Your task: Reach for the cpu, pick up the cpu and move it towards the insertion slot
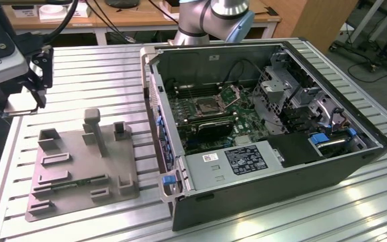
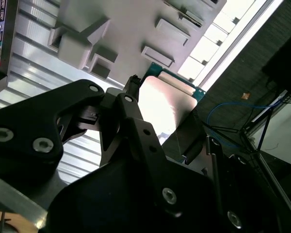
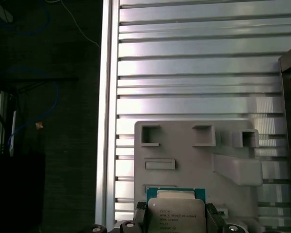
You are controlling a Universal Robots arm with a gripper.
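Observation:
In the exterior view my gripper point(image 1: 20, 102) hangs over the table's edge at that view's left, above and beside the grey plastic fixture point(image 1: 79, 166). It is shut on the cpu point(image 1: 25, 107), a thin square chip with a pale metal top. Both wrist views show the cpu point(image 3: 177, 216) point(image 2: 165, 104) clamped between the black fingers point(image 3: 140, 213), lifted clear of the fixture point(image 3: 194, 155). The insertion slot point(image 1: 210, 106), a square socket with its hinged plate raised, lies inside the open computer case, far off toward the exterior view's right.
The open computer case point(image 1: 355, 161) takes up the exterior view's right half of the slatted aluminium table point(image 1: 99, 75). A green memory stick point(image 1: 79, 182) lies in the fixture, which also has an upright post point(image 1: 94, 128). Cables hang off the table edge point(image 3: 106, 121).

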